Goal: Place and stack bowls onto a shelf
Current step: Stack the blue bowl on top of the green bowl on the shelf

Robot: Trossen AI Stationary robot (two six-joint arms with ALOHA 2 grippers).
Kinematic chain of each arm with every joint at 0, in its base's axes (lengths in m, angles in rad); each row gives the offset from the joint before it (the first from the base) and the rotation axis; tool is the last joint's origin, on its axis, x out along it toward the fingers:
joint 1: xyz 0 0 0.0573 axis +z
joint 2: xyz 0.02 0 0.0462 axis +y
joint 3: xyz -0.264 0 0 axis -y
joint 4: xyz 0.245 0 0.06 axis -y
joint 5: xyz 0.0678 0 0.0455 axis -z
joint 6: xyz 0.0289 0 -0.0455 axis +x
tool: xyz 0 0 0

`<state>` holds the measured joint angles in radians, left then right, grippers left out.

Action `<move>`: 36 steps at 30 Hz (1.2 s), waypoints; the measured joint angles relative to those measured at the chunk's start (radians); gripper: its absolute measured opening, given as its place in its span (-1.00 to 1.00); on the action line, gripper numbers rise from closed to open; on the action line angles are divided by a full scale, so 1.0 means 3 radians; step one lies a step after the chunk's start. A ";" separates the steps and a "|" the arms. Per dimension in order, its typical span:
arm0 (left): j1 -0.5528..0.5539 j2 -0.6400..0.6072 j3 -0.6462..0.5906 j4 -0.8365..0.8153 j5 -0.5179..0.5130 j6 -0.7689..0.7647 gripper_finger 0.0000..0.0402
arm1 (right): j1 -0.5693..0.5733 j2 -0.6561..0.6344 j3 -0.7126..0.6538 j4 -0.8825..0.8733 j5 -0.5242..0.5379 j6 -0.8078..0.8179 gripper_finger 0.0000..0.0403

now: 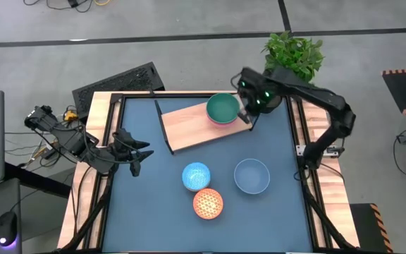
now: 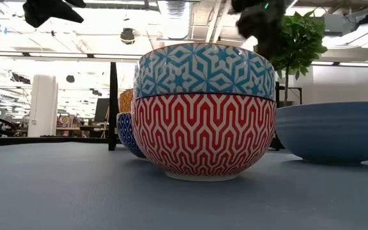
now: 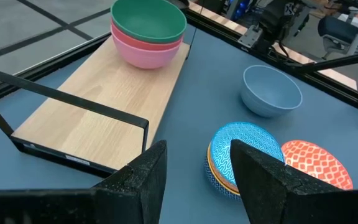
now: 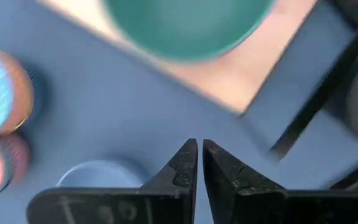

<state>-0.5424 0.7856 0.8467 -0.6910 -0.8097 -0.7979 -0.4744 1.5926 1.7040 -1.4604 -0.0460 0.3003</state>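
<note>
A green bowl (image 1: 223, 106) sits nested in a pink bowl (image 3: 146, 51) on the right end of the light-wood shelf (image 1: 192, 127). My right gripper (image 1: 249, 114) hovers just off that end of the shelf, beside the stack, shut and holding nothing (image 4: 199, 152). On the blue mat stand a blue-patterned bowl (image 1: 196, 176) stacked on others, an orange-patterned bowl (image 1: 208, 203) and a grey-blue bowl (image 1: 251, 176), each on its base. My left gripper (image 1: 137, 152) waits open at the table's left side (image 3: 194, 163).
A potted plant (image 1: 294, 53) stands past the table's far right corner, behind my right arm. The shelf's thin black wire frame (image 3: 73, 102) rises at its left end. Bare wood on the shelf (image 3: 86, 118) lies left of the pink-and-green stack.
</note>
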 joint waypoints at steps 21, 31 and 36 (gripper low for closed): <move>0.0001 0.0000 0.0000 0.0000 -0.0046 0.0140 -0.19 | 0.1389 -0.0824 -0.2578 0.1352 -0.0064 0.1455 -0.01; 0.0001 0.0000 0.0000 0.0000 -0.0046 0.0132 -0.19 | 0.1485 -0.0809 -0.2949 0.1778 -0.0081 0.1592 -0.01; -0.0001 0.0000 0.0000 0.0000 -0.0045 0.0113 -0.19 | 0.1506 -0.0810 -0.3013 0.1783 -0.0081 0.1841 -0.42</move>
<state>-0.5426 0.7856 0.8467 -0.6910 -0.8233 -0.7640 -0.0227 1.3495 0.8002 -0.9254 -0.0704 0.8525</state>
